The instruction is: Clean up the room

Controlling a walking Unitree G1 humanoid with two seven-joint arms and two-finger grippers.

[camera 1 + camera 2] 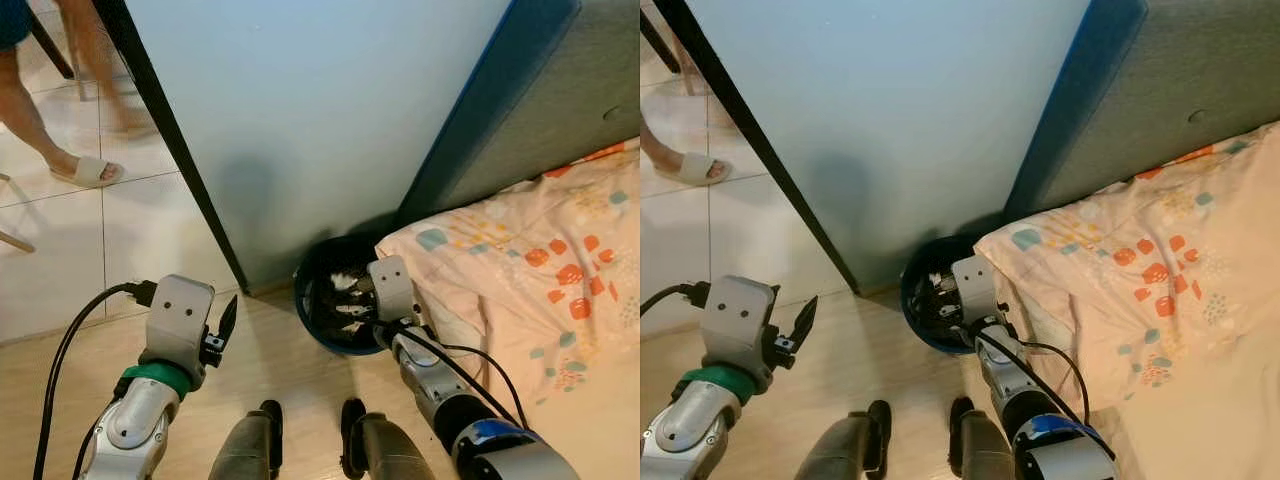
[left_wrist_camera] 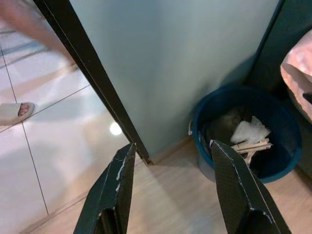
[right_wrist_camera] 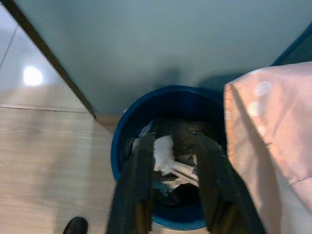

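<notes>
Black fingers of the left gripper (image 2: 170, 190) are spread wide over the wood floor (image 1: 260, 370), holding nothing. The right gripper (image 3: 170, 183), parted and empty, hangs over the blue bin (image 3: 127, 136) of crumpled paper (image 3: 163, 151) beside the bed (image 1: 540, 290), against the pale door (image 1: 320, 110).

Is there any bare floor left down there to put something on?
Yes: bare wood floor lies between the left gripper and the blue bin, up to the door. It is crowded where the right gripper hangs over the bin, squeezed against the bed's floral cover.
</notes>
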